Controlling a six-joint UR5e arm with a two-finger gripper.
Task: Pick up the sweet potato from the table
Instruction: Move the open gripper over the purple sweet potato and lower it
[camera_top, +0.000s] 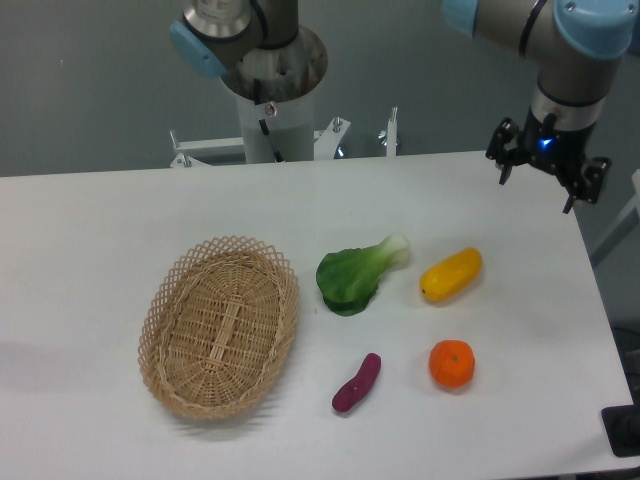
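The sweet potato (357, 383), a small slender dark purple tuber, lies on the white table (90, 250) near the front, left of the orange. My gripper (537, 193) hangs at the far right rear of the table, well above and away from the sweet potato. Its dark fingers are spread apart and hold nothing.
A woven wicker basket (160, 330) stands at the left front. A green bok choy (357, 273) lies in the middle, a plump yellow vegetable (451, 274) to its right, and a round orange (452, 364) at the front right. The robot base column (275, 100) stands behind the table.
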